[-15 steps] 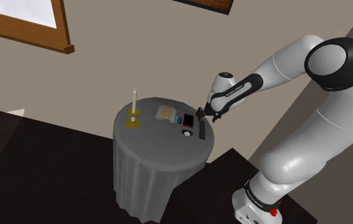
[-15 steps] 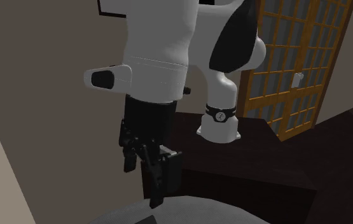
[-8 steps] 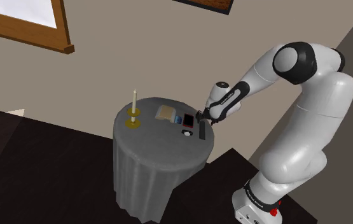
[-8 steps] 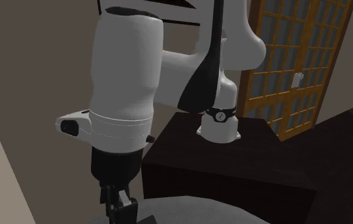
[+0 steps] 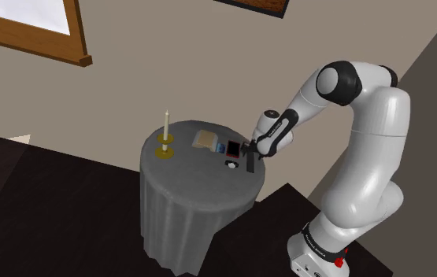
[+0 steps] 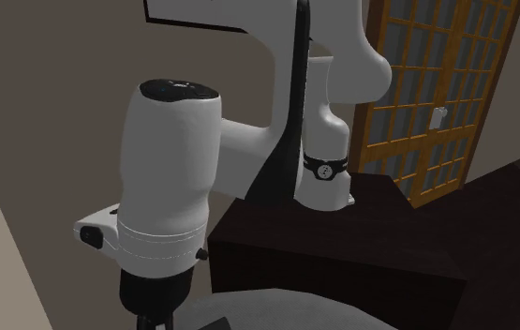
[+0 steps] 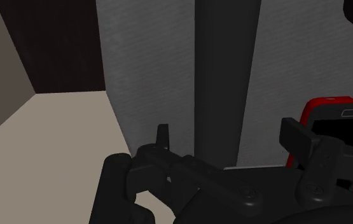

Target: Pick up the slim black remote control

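Hand (image 7: 229,135) low, fingers (image 7: 163,135) apart astride remote (image 7: 226,63)

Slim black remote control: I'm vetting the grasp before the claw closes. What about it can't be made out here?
- Wrist view: the slim black remote control runs off the top edge; the open black claw hides its near end.
- Shoulder view: too small to tell whether the claw touches it.
- Second exterior view: the white arm link stands in front, and the bottom edge cuts off the claw.

Hangs with fingers (image 5: 247,149) down at the slim black remote (image 5: 249,163) near the draped worktop (image 5: 193,161) edge, beside a red phone (image 5: 231,148).
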### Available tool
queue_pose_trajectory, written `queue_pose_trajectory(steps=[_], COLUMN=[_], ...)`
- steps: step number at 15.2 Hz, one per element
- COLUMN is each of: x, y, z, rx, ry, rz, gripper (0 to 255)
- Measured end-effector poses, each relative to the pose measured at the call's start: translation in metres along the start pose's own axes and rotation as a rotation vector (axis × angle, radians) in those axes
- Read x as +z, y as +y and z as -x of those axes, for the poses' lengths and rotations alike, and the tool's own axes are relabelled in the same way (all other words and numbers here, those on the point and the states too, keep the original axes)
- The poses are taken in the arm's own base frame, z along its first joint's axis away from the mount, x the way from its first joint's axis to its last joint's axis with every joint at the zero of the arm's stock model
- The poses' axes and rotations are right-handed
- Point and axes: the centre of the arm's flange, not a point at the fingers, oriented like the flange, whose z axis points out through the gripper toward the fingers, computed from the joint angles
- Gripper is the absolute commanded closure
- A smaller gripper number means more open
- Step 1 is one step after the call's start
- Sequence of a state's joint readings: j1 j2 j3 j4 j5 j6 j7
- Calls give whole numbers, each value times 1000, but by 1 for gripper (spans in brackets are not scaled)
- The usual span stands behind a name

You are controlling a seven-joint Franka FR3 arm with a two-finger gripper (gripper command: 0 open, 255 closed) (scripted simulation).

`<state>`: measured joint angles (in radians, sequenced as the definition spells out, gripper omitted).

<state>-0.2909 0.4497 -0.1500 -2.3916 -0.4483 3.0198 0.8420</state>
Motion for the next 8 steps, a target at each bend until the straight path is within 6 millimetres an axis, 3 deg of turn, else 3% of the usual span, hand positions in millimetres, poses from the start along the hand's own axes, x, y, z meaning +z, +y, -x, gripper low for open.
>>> queue_pose_trajectory(steps=[2,3,8], x=[9,11,8], y=[0,0,-6], z=[3,4,3], rx=[0,0,-5], ry=[0,0,14], rz=[0,0,-13], gripper=[0,255,255])
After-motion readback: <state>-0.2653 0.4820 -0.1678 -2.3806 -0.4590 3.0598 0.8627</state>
